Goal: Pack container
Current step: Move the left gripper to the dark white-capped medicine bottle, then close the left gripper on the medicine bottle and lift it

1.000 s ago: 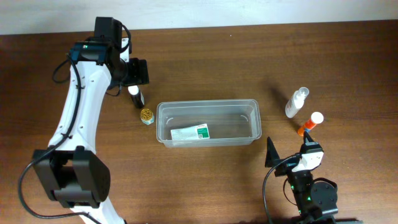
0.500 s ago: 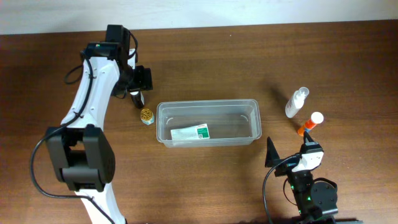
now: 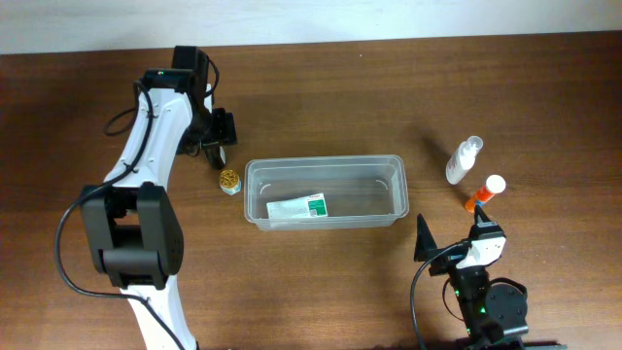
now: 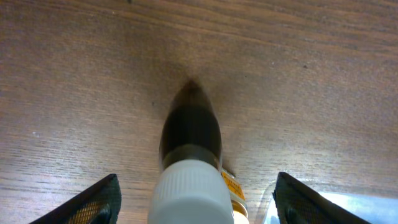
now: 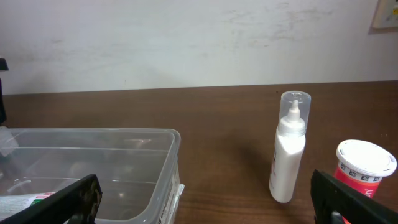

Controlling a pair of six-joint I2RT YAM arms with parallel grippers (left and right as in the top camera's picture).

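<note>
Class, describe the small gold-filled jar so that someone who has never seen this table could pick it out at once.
Find the clear plastic container in the middle of the table. Just off its left end, from overhead, stands a tiny jar. Its gold contents set it apart from the dark, white-capped bottle beside it.

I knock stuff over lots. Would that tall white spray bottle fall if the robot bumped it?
Probably: the spray bottle stands upright, tall and narrow, so a high bump would likely tip it. Its round body might then roll. The smooth plastic may be slippery.
</note>
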